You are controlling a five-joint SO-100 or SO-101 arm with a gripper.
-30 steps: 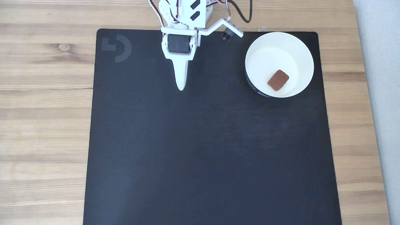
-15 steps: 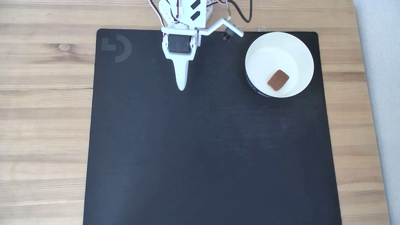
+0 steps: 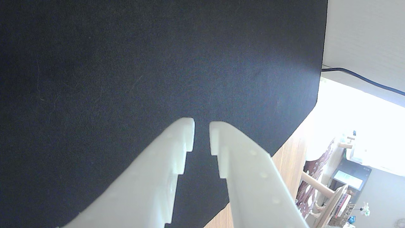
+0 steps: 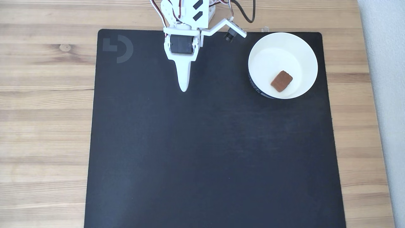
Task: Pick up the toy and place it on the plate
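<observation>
Up close, in the wrist view, the pincer [image 3: 202,125] reaches in from the lower edge as two white fingers [image 3: 177,142] whose tips stand almost together, a thin dark slit between them and nothing gripped. Behind them spreads the black mat [image 3: 126,63], and its far corner ends at the right, where a strip of the wooden table [image 3: 286,164] shows beside it. Further right a bright, washed-out room can be made out, with a dark cable [image 3: 364,79] running along a pale wall. In the fixed view, looking down from above, the white arm [image 4: 185,19] enters at the top edge and the pincer [image 4: 183,88] points down the picture, its narrow tip over the upper part of the mat [image 4: 205,152]; from this side the two fingers look like one tapered blade, near enough closed. A grey logo [image 4: 118,48] marks the mat's upper left corner. The plate [image 4: 308,53] sits on the mat's upper right corner, well apart from the pincer, with a dark printed band showing along its lower left outer side. The toy [image 4: 281,81] lies flat inside the plate, on the floor of the dish toward its lower middle, turned at a slant. The table [image 4: 44,110] frames the mat on the left, top and right, and a pale grey surface [image 4: 386,95] borders it at the far right.
</observation>
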